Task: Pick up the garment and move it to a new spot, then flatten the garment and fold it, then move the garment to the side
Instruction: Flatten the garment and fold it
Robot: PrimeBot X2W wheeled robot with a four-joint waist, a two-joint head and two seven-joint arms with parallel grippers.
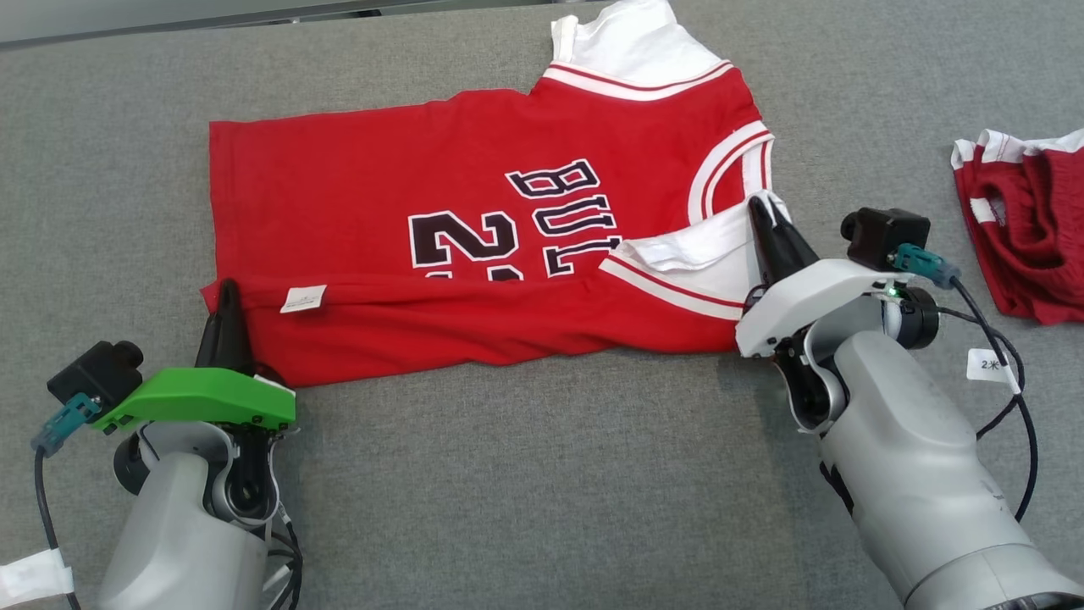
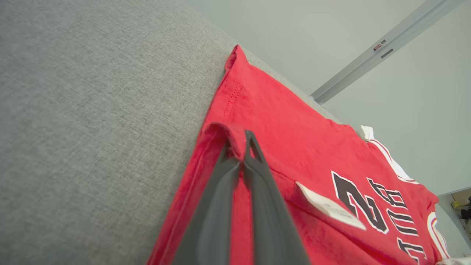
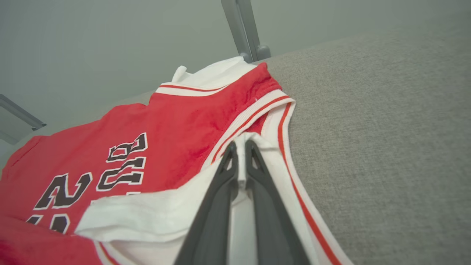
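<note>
Two grips on, both arms mid-fold. Red knit basketball jersey with white striped trim and black numerals (image 1: 381,195) lies across the far half of the grey woven table cover (image 1: 525,483), hem toward the robot's left, shoulders toward its right.

Left gripper (image 1: 227,295) has its jaws pressed together on the red hem corner nearest the robot; the left wrist view shows a lip of cloth pinched at the tips. Right gripper (image 1: 766,212) pinches the white armhole edging at the other end, cloth caught between its tips.

The near long edge is turned over onto the body as a narrow band, with a small white care label (image 1: 303,298) showing on it, so I read this as the fold step, with the first lengthwise fold partly laid.

Next move calls for both grippers to open and let go of the cloth where it is.

Second red-and-white bundle of cloth (image 1: 1029,229) sits well apart at the right edge — stay clear of it.
</note>
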